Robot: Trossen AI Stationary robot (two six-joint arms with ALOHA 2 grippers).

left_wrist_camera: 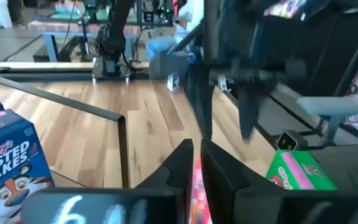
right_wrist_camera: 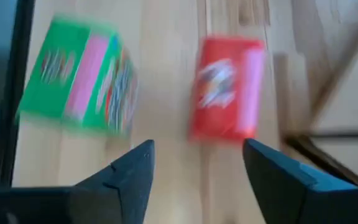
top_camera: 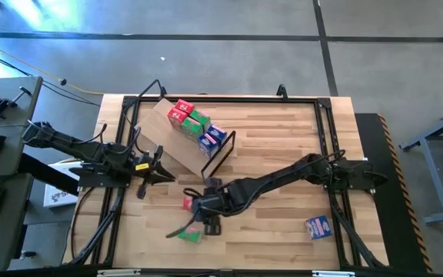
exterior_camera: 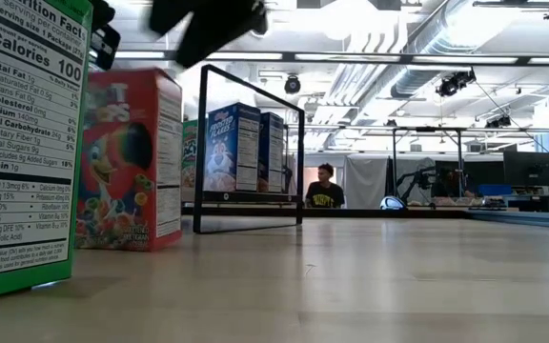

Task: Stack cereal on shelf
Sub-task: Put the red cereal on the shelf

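The shelf (top_camera: 177, 137), a tan plywood panel with a dark metal frame (top_camera: 220, 154), lies slanted at the table's far left. Red, green and blue cereal boxes (top_camera: 198, 127) rest on it. A red box (right_wrist_camera: 225, 87) and a green box (right_wrist_camera: 79, 78) stand upright on the table near the front. My right gripper (right_wrist_camera: 197, 158) hovers open above and between them, touching neither. A blue box (top_camera: 318, 227) lies alone at the near right. My left gripper (left_wrist_camera: 196, 163) hangs shut left of the shelf, with nothing in it.
A dark metal rail (top_camera: 329, 138) runs round the tabletop. In the low view the green box (exterior_camera: 17, 143) and the red box (exterior_camera: 132, 157) stand close before the shelf's frame (exterior_camera: 251, 143). Bare wood lies between the shelf and the blue box. A person sits far behind.
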